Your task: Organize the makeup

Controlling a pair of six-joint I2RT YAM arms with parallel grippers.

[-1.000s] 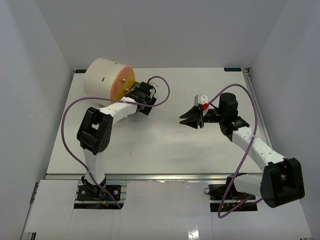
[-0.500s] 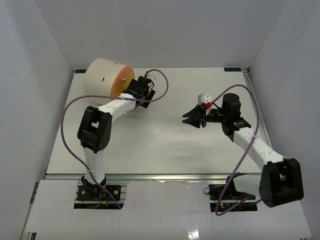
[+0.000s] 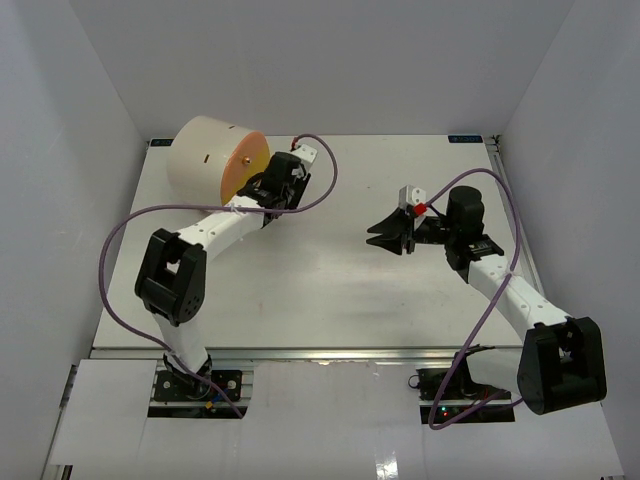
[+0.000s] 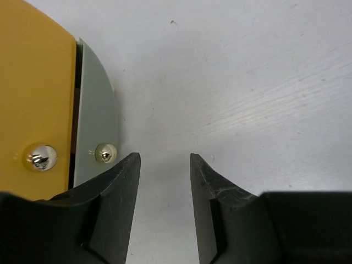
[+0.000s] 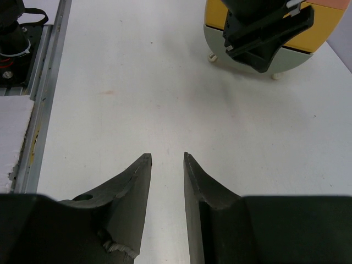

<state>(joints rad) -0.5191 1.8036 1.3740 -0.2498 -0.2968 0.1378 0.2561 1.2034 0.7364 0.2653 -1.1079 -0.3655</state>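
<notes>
Half open, empty, at 10 o'clock: left gripper (image 4: 165, 159), just beside drum (image 3: 205, 155) front, near small knob (image 4: 105, 152). Open just a crack, empty, at 3 o'clock: right gripper (image 5: 166, 157). Cannot tell where makeup is.

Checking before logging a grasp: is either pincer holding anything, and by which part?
Nothing is held. The left pincer shows bare table between its jaws, beside the small knob but not on it. The right pincer is empty too.
</notes>
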